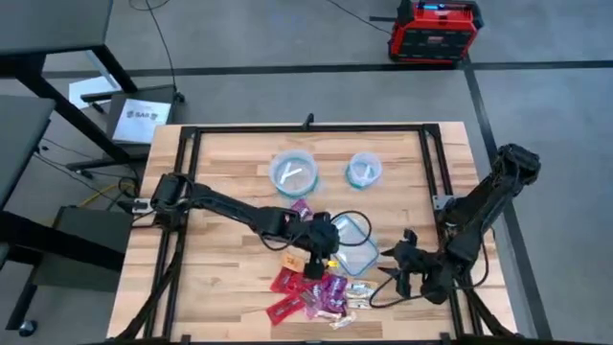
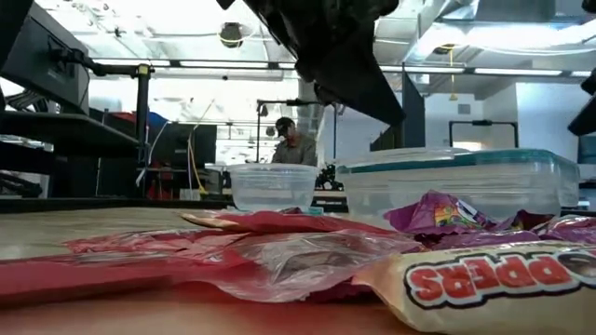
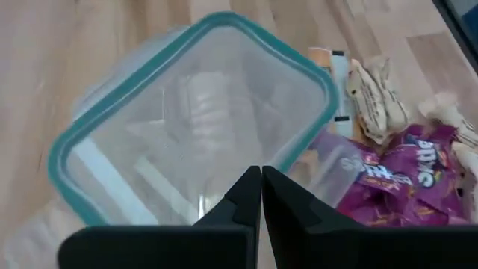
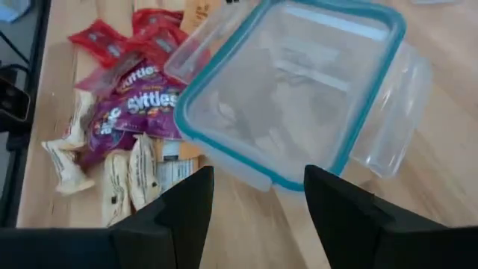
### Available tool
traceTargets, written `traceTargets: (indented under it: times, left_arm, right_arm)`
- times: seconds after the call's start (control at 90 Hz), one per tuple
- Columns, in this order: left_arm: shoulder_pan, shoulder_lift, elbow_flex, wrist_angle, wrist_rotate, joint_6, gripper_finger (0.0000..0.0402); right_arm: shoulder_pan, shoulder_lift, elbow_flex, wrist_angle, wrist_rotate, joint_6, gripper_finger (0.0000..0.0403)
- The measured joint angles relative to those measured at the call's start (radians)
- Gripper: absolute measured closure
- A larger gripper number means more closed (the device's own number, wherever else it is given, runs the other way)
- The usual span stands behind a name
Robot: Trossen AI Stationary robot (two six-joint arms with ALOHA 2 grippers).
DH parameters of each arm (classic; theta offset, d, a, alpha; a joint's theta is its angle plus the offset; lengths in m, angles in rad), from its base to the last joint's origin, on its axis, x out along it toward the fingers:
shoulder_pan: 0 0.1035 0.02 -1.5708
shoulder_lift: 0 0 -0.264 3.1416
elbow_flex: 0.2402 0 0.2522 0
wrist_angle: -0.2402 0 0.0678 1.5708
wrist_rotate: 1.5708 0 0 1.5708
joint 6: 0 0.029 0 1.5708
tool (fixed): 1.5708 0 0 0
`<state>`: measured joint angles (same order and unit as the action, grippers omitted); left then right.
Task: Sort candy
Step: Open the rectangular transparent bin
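Low view is putting us right down among the candy [image 2: 279, 256], a whitish wrapper [image 2: 484, 279] up front reading "PPERS" upside down. Purple packs [image 4: 138, 104] are showing "Skittles" beside red ones [image 4: 101, 41], all piled at the table's [image 1: 220, 278] near edge. Just behind, the right gripper [image 4: 258, 198] is hovering with fingers spread wide, facing the clear tub [image 1: 352, 241]. The left gripper [image 3: 261, 198] is hanging over that tub, fingers pressed together, holding nothing. Farther back, two round bowls [image 1: 295, 174] are sitting side by side
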<state>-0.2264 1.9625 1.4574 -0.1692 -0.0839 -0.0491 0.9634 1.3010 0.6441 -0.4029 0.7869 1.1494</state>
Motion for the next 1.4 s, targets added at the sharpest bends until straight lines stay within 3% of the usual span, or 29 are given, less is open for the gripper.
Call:
traceTargets:
  times: [0.244, 0.556, 0.822, 1.056, 1.4]
  left_arm:
    - [-0.019, 0.002, -0.036, -0.066, 0.000, -0.006, 0.0402]
    - [-0.002, 0.002, -0.057, -0.012, -0.018, 0.045, 0.0402]
    - [0.095, 0.002, -0.057, 0.024, -0.033, 0.101, 0.0402]
    - [0.154, 0.001, -0.054, 0.032, -0.033, 0.107, 0.0402]
    - [0.070, -0.016, 0.022, 0.012, -0.030, 0.090, 0.0402]
  right_arm:
    - [-0.046, 0.000, 0.000, 0.000, 0.007, -0.027, 0.0207]
    - [-0.144, 0.055, 0.000, 0.033, 0.002, -0.187, 0.0207]
    - [-0.152, 0.125, 0.001, 0.032, -0.035, -0.118, 0.0207]
    - [-0.152, 0.079, 0.001, -0.077, -0.061, 0.003, 0.0207]
    - [-0.146, 0.004, -0.001, -0.109, -0.073, 0.014, 0.0207]
